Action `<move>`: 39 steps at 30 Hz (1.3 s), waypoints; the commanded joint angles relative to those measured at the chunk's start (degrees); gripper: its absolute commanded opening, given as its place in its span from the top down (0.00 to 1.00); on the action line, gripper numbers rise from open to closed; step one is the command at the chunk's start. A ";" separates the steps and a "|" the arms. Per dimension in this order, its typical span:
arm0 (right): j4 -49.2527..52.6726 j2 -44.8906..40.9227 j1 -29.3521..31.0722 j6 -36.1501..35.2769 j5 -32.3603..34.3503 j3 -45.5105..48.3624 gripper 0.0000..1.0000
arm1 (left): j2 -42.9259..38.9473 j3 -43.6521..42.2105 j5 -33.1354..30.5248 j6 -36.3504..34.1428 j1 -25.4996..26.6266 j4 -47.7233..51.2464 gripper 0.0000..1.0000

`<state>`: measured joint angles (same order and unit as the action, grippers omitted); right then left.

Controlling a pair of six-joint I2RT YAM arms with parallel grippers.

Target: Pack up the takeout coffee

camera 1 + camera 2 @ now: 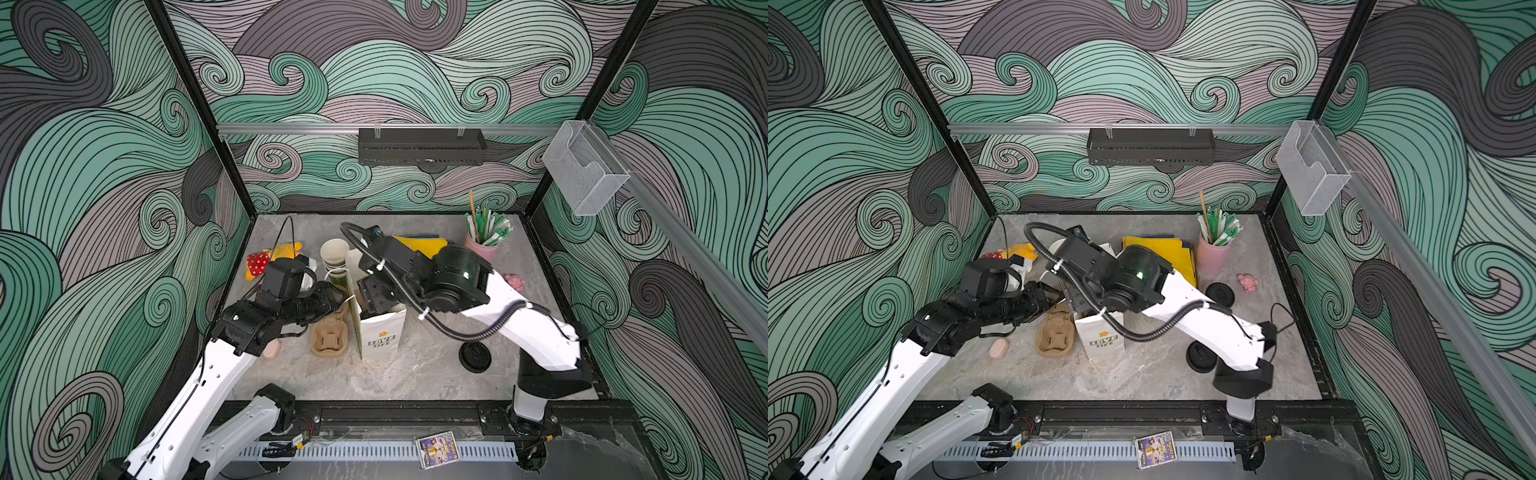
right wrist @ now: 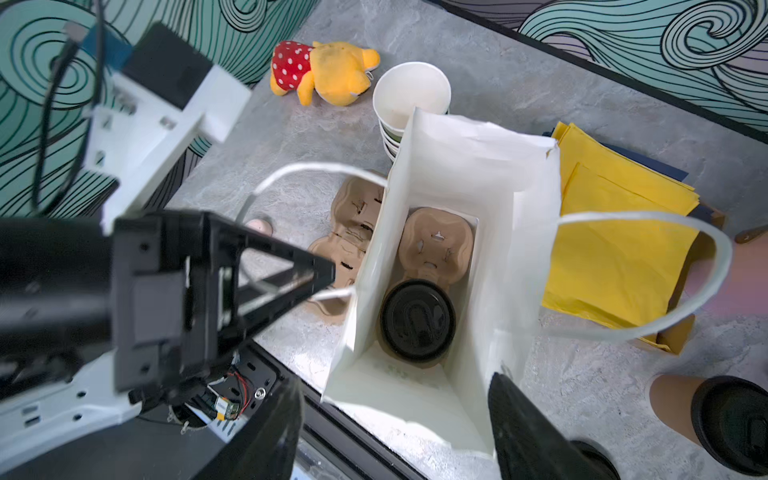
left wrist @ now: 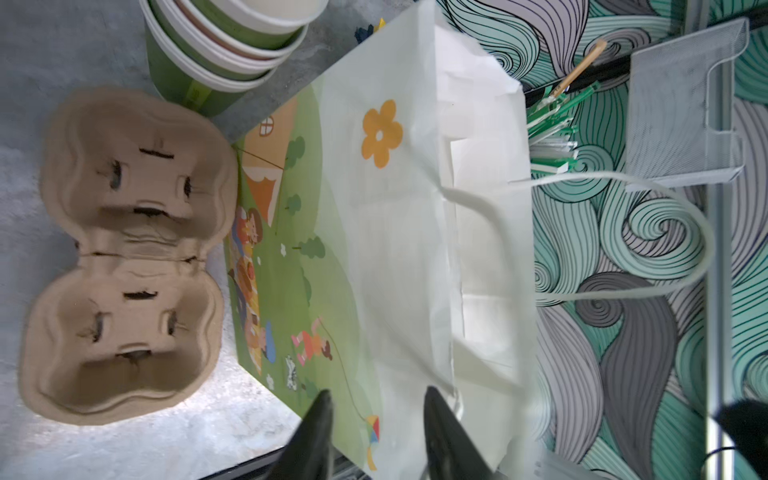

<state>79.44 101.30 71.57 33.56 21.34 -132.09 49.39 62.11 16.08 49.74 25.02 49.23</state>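
Note:
A white paper bag (image 1: 382, 332) stands open mid-table. Inside it, a brown pulp carrier (image 2: 436, 245) holds one takeout coffee with a black lid (image 2: 417, 320). A second coffee, tan-bodied and black-lidded (image 2: 706, 411), stands on the table right of the bag (image 1: 1220, 294). My right gripper (image 2: 392, 395) hangs open over the bag's mouth (image 1: 374, 297), holding nothing. My left gripper (image 3: 378, 392) is open beside the bag's picture side (image 3: 291, 249). The bag's white handle loop (image 2: 316, 166) lies close to it.
An empty pulp carrier (image 1: 329, 336) lies left of the bag. Behind it stand nested lidless cups (image 1: 334, 257) and a plush bear (image 1: 270, 259). Yellow papers (image 1: 1163, 257) and a pink cup of straws (image 1: 482, 245) are at the back right. Loose black lids (image 1: 475, 356) sit front right.

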 commanded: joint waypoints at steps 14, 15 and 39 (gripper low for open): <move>-7.96 -6.37 -7.27 11.06 -0.11 24.37 0.43 | 9.68 28.71 -19.36 -14.47 -0.68 17.35 0.26; -8.60 -6.03 -7.68 10.52 -0.18 24.78 0.46 | 10.45 29.62 -19.55 -15.39 -0.80 16.37 0.26; -7.88 -8.57 -15.69 -4.25 -13.62 29.02 1.00 | 24.49 38.10 -13.49 -34.90 -1.12 11.58 0.26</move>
<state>70.50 94.54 57.36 33.93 10.79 -102.80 71.72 98.59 -0.23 22.09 24.43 61.43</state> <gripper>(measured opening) 0.049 0.738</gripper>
